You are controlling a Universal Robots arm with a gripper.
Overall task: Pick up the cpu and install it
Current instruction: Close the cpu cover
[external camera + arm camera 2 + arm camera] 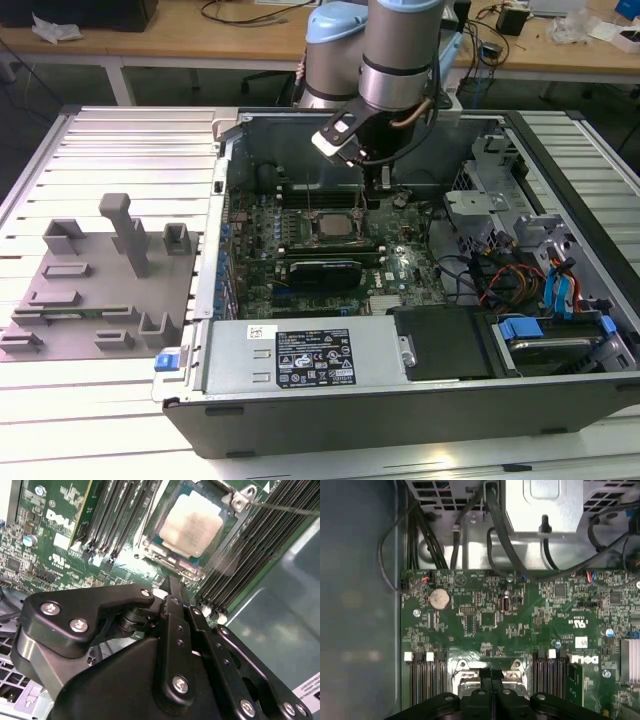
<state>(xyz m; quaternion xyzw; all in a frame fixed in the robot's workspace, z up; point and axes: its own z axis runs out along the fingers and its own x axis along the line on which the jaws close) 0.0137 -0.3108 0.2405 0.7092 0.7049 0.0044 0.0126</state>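
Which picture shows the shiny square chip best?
The second wrist view: the cpu lies large and clear in its socket. The exterior view shows it small, mid-board. In the first wrist view the gripper covers most of the socket.

The cpu (192, 525) was pale silvery-white with a darker rim, against the green motherboard (20, 530), which was speckled with small silver and black parts. Black memory slots (245, 560) with white end clips striped the motherboard beside it. The tool (491, 672) above the motherboard was matte black.

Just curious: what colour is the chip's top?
Pale silvery-white cpu top, best in the second wrist view.
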